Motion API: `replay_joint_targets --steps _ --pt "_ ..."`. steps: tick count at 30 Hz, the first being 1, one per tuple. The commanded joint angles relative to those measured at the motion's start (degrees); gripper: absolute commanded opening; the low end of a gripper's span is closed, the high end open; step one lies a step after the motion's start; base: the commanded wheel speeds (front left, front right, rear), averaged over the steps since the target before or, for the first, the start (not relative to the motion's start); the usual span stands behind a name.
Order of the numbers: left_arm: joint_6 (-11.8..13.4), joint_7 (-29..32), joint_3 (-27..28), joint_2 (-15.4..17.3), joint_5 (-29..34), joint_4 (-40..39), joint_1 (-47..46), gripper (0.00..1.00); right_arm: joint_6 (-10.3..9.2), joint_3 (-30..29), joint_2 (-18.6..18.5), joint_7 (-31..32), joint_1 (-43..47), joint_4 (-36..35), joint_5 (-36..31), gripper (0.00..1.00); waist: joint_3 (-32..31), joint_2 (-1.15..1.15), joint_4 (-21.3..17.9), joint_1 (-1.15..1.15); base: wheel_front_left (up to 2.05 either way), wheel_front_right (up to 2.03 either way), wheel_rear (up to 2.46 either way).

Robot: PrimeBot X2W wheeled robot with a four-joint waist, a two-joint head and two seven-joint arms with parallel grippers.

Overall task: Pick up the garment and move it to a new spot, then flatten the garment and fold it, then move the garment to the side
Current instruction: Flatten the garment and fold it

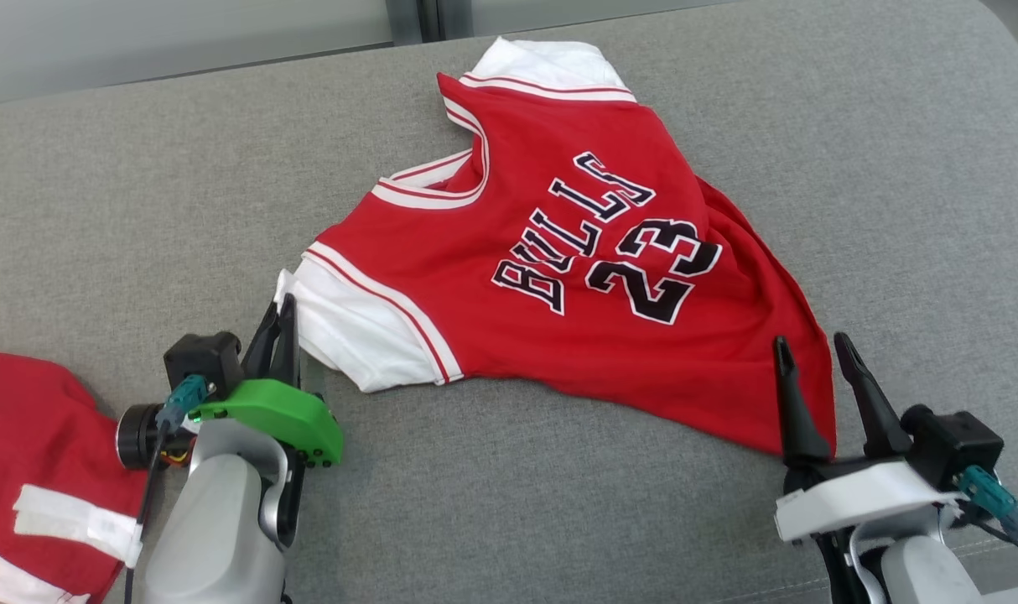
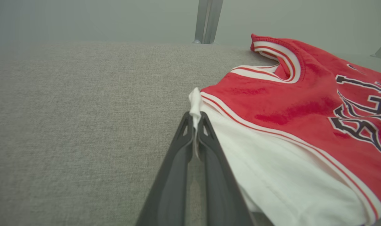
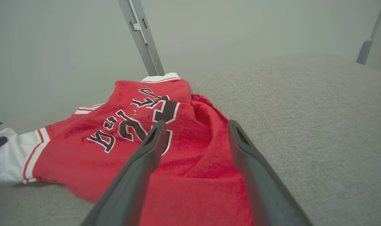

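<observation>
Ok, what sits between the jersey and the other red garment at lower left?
In the head view: the left gripper, shut on the jersey at its white sleeve, and a strip of bare grey cushion.

Quick map of what's where on your cushion

Your jersey lies across the middle, neck opening facing left and hem running down the right side. One sleeve sits at the near-left corner, and your left gripper is pinched onto its edge. Your right gripper is at the near-right hem corner, fingers apart over the cloth. Another garment lies off at the near left, just beside your left arm.
</observation>
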Motion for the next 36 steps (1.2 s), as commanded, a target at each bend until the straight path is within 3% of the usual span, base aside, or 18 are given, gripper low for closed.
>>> replay_joint_targets --steps 1,10,20,26,27,28,32,36 --pt "0.5 0.0 0.6 0.5 0.7 -1.6 2.2 0.00 0.01 -0.8 -0.1 -0.2 1.9 0.6 1.2 1.00 -0.9 0.00 0.1 0.00 0.00 0.00 0.00" --pt "0.7 0.0 2.1 0.5 1.7 -8.5 8.5 0.00 0.01 -4.8 -0.1 -0.2 6.8 6.4 4.4 1.00 -2.1 0.00 -0.5 0.00 0.00 0.00 0.00" --pt "0.7 0.0 1.5 -0.1 1.6 -11.0 9.9 0.00 0.01 -2.4 -0.1 -0.1 2.8 19.2 11.5 1.00 -2.2 0.00 0.9 0.00 0.00 0.00 0.00" --pt "0.5 0.0 1.3 -0.3 1.6 -11.3 10.3 0.00 0.02 -0.9 0.1 0.0 1.1 21.4 12.0 1.00 -2.4 0.00 1.6 0.00 0.00 0.00 0.00" --pt "0.5 0.0 1.3 -0.3 1.6 -11.3 10.4 0.00 0.03 -0.3 0.1 0.0 1.0 21.6 12.0 0.32 -2.4 0.00 1.7 0.00 0.00 0.00 0.00" --pt "0.5 0.0 1.3 -0.3 1.7 -11.2 10.5 0.00 0.07 0.7 0.2 0.0 1.0 21.7 11.9 0.00 -2.6 0.00 1.8 0.00 0.00 0.00 0.00" --pt "1.0 0.0 2.1 -0.3 1.2 -11.5 10.6 0.00 0.08 3.7 0.0 -0.1 0.8 20.1 12.4 0.00 -3.4 0.00 2.0 0.00 0.00 0.00 0.00" --pt "-0.6 0.0 4.3 -0.6 -5.2 -13.5 9.6 0.00 0.02 6.2 -0.2 -0.1 0.2 13.5 11.8 0.00 -4.7 0.00 2.1 0.00 0.00 0.00 0.00"
